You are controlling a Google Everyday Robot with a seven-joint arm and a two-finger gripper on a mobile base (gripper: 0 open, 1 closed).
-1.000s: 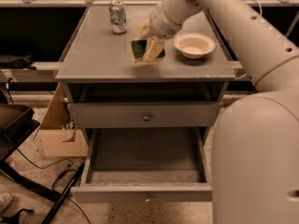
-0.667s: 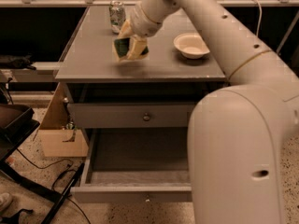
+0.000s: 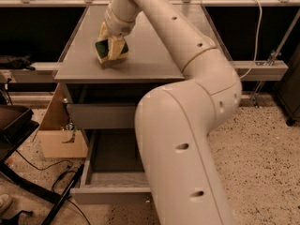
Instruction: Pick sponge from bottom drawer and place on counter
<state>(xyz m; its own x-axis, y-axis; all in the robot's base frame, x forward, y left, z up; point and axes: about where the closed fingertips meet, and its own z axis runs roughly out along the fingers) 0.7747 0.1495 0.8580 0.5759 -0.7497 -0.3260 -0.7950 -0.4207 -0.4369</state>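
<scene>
Camera view: one end effector (image 3: pixel 112 46) is clamped around one sponge (image 3: pixel 102 48), low over the front-left part of the bench (image 3: pixel 150 55). There are two drawers below: the upper drawer (image 3: pixel 101 116) is partly open and the bottom drawer (image 3: pixel 110 178) is pulled out. One cardboard box (image 3: pixel 58 142) stands beside them.

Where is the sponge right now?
In the camera view, the sponge is held in the gripper, low at the left side of the counter, above the open bottom drawer.
</scene>
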